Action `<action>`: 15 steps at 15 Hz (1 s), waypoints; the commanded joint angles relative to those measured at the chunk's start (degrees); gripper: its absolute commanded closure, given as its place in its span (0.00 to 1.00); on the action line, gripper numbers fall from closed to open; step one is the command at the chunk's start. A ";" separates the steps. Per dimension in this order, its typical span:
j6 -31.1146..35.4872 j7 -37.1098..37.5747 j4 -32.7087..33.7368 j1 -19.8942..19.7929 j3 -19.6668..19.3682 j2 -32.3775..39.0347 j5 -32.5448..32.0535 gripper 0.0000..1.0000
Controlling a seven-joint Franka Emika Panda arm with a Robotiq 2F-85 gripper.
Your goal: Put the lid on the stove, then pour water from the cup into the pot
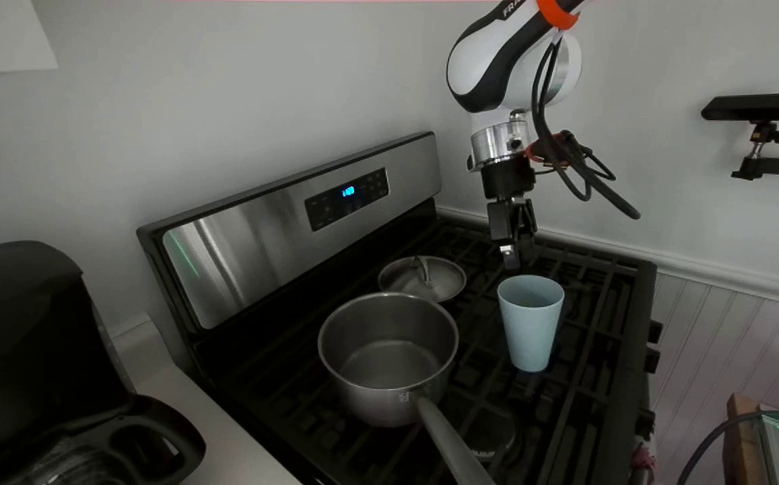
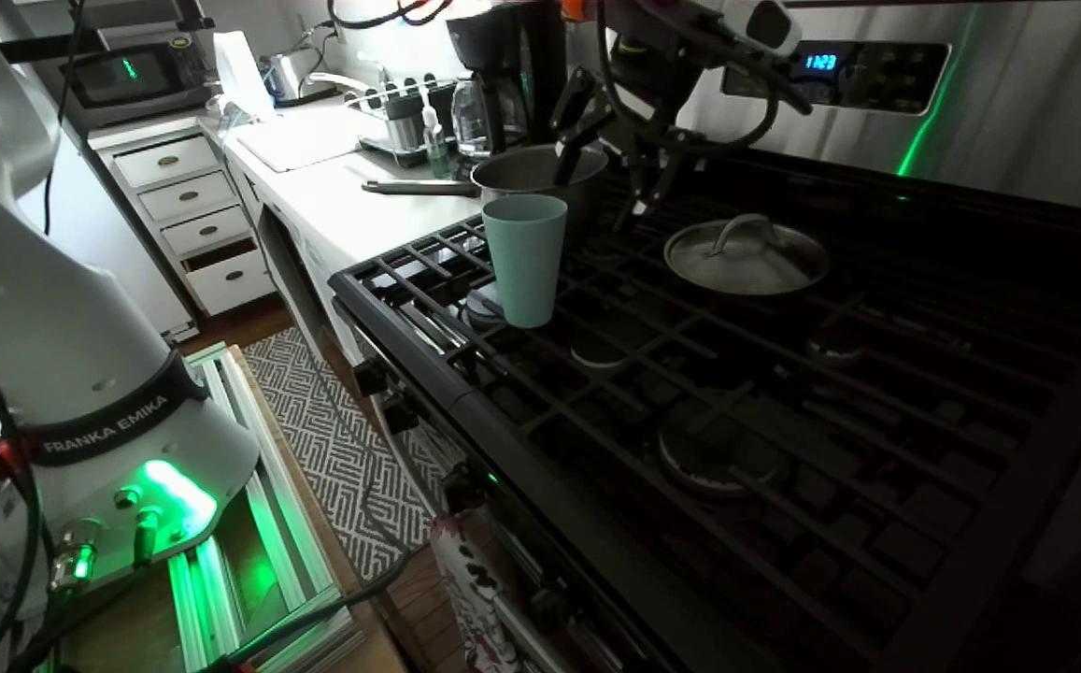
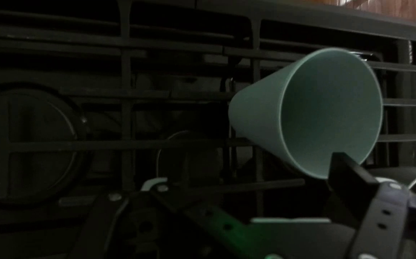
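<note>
The cup [image 1: 530, 330] stands upright on the stove [image 1: 275, 242], lid [image 2: 747, 266] and pot [image 1: 386, 405] near it; the gripper [image 2: 600, 192] — spread wide, holding nothing — hangs close to the cup, contact hard to judge.

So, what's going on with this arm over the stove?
A robot arm has its open, empty pincer near the pale blue cup, probably to grab it. The cup, the lid and the uncovered pot all sit on the stove, apart from one another. Nothing is being poured yet.
</note>
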 commanded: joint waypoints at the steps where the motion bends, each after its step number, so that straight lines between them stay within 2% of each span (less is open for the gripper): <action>1: 0.57 -2.64 -6.40 1.19 -1.15 -4.58 -1.73 0.00; 6: 3.10 -2.25 -9.69 1.70 -1.63 -5.76 -2.98 0.00; 7: 3.12 -2.08 -9.75 1.84 -1.73 -5.69 -3.29 0.22; 9: 3.71 -1.39 -9.69 2.07 -1.86 -5.20 -3.76 0.32; 15: 3.92 -0.84 -8.19 2.46 -1.89 -3.75 -3.60 0.76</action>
